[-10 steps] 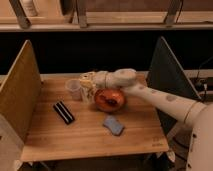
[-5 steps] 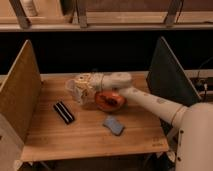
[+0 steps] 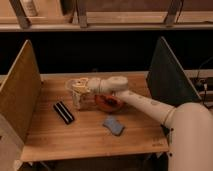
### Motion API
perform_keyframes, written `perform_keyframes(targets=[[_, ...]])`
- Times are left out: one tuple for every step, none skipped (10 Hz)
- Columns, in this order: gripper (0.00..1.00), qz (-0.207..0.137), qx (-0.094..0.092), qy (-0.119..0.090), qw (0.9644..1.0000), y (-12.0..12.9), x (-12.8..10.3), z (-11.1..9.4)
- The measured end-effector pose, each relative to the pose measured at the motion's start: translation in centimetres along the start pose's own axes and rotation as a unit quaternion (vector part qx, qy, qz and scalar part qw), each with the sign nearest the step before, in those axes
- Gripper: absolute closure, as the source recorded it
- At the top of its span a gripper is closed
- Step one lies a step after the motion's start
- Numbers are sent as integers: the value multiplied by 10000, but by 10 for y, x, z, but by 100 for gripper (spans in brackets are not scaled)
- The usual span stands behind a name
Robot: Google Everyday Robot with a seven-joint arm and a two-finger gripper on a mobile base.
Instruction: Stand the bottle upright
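Nearest the front edge of the wooden table [image 3: 60, 142] lies a small blue-grey pad [image 3: 114, 125], a little right of the middle. Farther back toward the left edge, a black rectangular bar [image 3: 64, 111] lies flat at an angle. Behind the pad, about mid-table, sits an orange-red bowl [image 3: 109, 103], with the white arm [image 3: 145, 102] passing over it from the right front corner.

The bottle [image 3: 77, 98] is small, slim and whitish, with a pale label; it appears roughly upright just left of the bowl, between the bowl and the bar, though its outline merges with the pale parts around it. The gripper [image 3: 80, 88] sits directly over the bottle's upper part, near the middle of the table toward the back edge. The bottle's top seems to be at or between the fingertips, but whether they grip it cannot be told. A clear plastic cup [image 3: 71, 84] shows faintly just behind the gripper.

Tan and dark panels stand at the left and right edges.
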Motion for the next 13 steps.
perform_keyframes(targets=[[85,12,-17,-37,10000,1,-3,0],[76,24,-31,-84,10000,3,-6,0],[66,21,-40,-122,9999,3,-7,0],[55,23,-47,-156,9999,3,-8,0],[48,23,-50,-173,9998,2,-8,0],[38,53,-56,-184,9998,2,-7,0],[36,70,-53,-185,9998,2,-7,1],[36,81,-49,-182,9998,1,-6,1],[36,83,-32,-174,9998,0,-4,1],[36,81,-5,-164,9998,-2,-2,2],[36,82,15,-161,9998,-3,-2,3],[36,82,42,-158,9998,-4,-1,4],[36,86,66,-157,9998,-5,0,5]])
